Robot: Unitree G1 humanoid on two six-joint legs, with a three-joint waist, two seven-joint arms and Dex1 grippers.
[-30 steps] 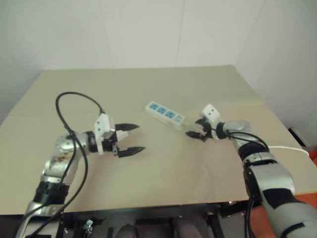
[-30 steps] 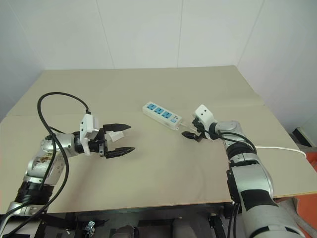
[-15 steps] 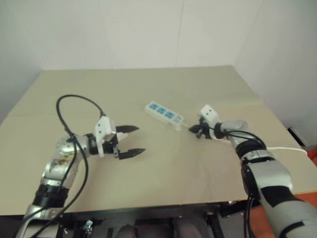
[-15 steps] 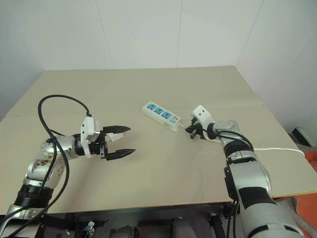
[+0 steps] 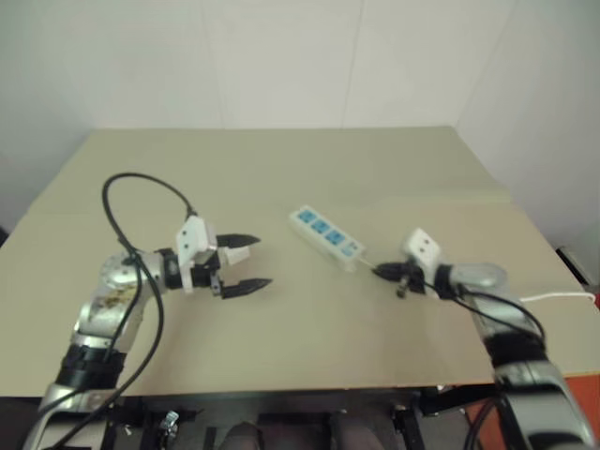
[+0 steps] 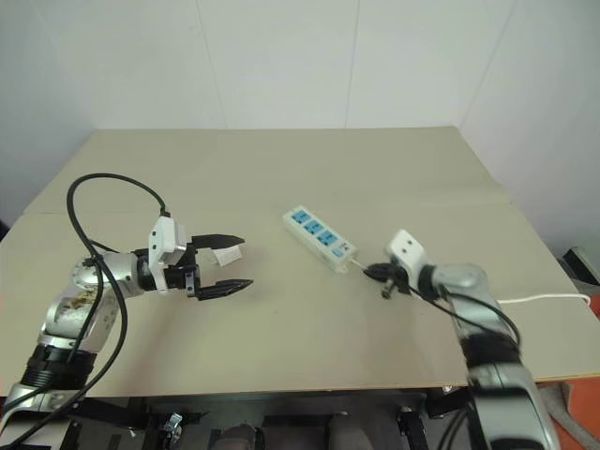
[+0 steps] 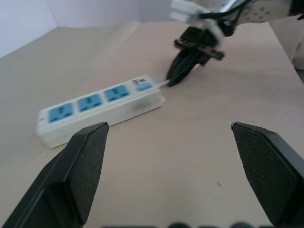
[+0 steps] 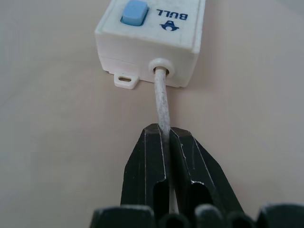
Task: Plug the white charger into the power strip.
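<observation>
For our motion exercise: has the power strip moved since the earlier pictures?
Yes: the power strip has slid nearer the robot, away from the table's far edge.

You had one power strip (image 6: 320, 237) with three blue sockets and one blue switch (image 8: 134, 11), one thin white cable (image 8: 162, 107), one white charger (image 6: 228, 254), and two grippers on one table (image 6: 281, 169).

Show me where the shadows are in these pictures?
Left wrist view: the power strip throws a soft shadow along its side onto the table. Right wrist view: only a faint shadow lies under the strip's end and its cable. Eye views: the light is even, with no glare on the table.
</observation>
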